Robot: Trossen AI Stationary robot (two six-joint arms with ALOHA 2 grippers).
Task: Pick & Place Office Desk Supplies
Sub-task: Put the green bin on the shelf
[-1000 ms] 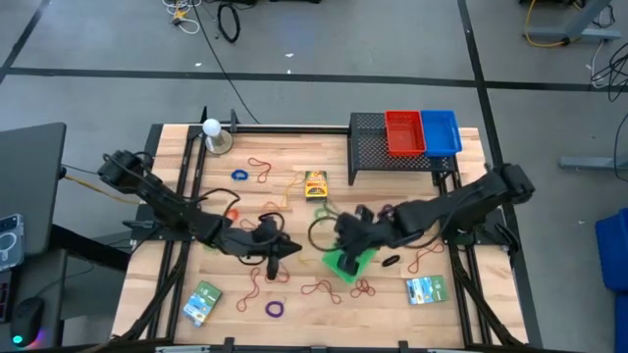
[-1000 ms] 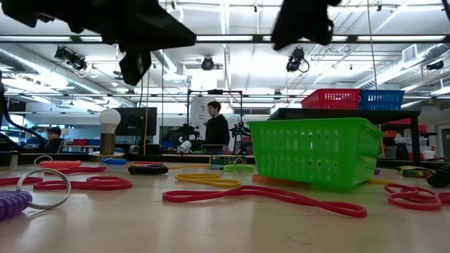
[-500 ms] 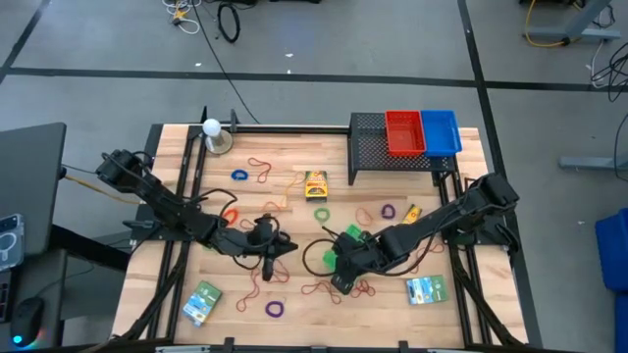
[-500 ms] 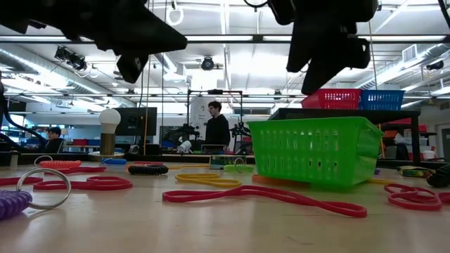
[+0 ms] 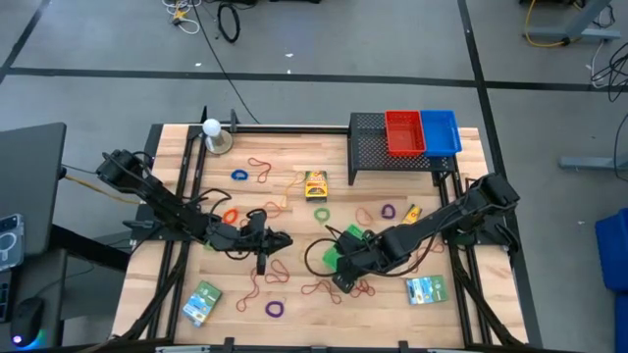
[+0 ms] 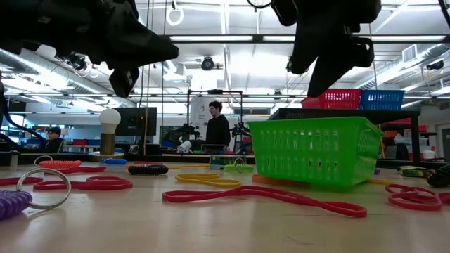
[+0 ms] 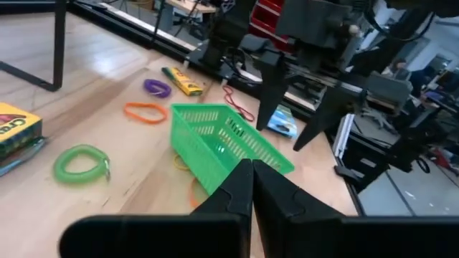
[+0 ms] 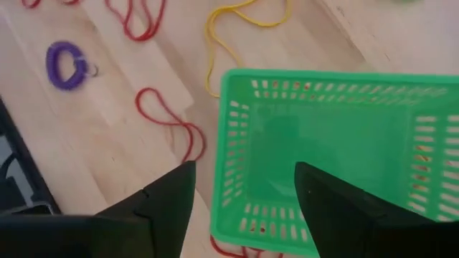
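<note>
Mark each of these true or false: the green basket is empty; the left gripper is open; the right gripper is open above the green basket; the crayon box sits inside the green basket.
1. The green basket is empty. True.
2. The left gripper is open. False: its fingers are shut together, holding nothing.
3. The right gripper is open above the green basket. True.
4. The crayon box sits inside the green basket. False: it lies on the table, apart from the basket.

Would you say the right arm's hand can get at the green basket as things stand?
Probably yes. The right hand hangs open directly above the green basket, its fingers spread apart, with nothing between them and the basket's rim.
</note>
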